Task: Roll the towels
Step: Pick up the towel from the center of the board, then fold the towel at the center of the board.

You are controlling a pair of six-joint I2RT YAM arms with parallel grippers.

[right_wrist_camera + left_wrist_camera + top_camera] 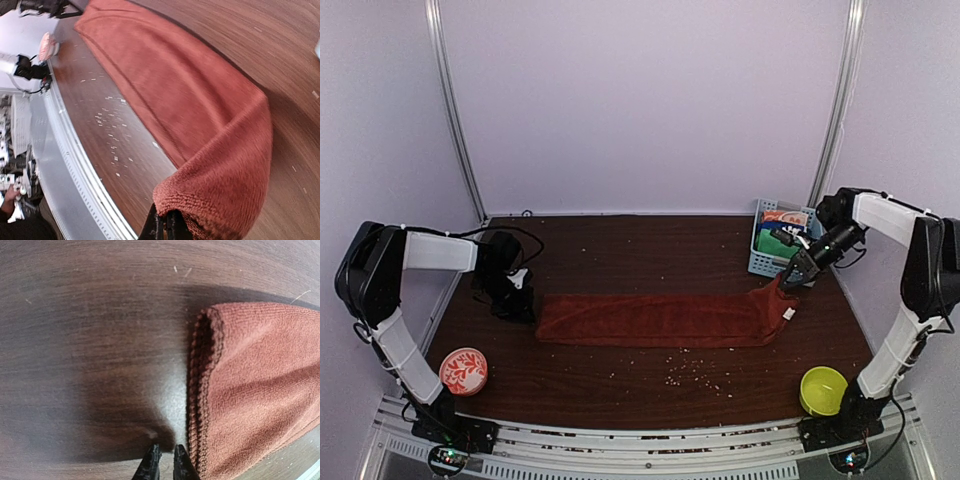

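The rust-red towel [660,320] lies spread in a long strip across the middle of the table. Its right end is lifted off the wood, and my right gripper [792,280] is shut on that raised corner [200,200]; the cloth drapes over the jaws [165,222]. My left gripper [523,300] hovers at the towel's left end. In the left wrist view its fingertips [165,457] stand almost together with nothing between them, just left of the folded hem [200,390]. Something green [772,243] lies in the basket; it may be the green towel.
A blue basket [760,262] stands at the back right behind my right gripper. A red-and-white bowl [463,371] sits at the front left and a yellow-green bowl [823,390] at the front right. Pale crumbs [685,370] are scattered in front of the towel.
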